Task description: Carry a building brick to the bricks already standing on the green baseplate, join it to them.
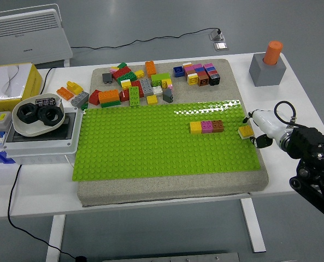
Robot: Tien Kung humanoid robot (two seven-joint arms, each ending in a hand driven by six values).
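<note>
**Clerk:** White table (36, 204), grey foam mat, green studded plastic baseplate (151, 147) at centre frame. Standing row listed: yellow, pink and brown plastic bricks (206, 126), joined, right of centre. Loose stock of mixed bricks (145, 82) is kept at upper centre.

**Checker:** Item to be moved?

**Clerk:** Small yellow plastic brick (246, 131), resting between the open fingers of the right hand (260, 128) on the baseplate's right edge, near the row, not touching it.

**Checker:** Handling?

**Clerk:** Judged light, rigid, smooth-sided, hence slippery; not fragile. Side walls are best gripped, studs and underside left free for pressing down. Left hand is not seen.
</note>
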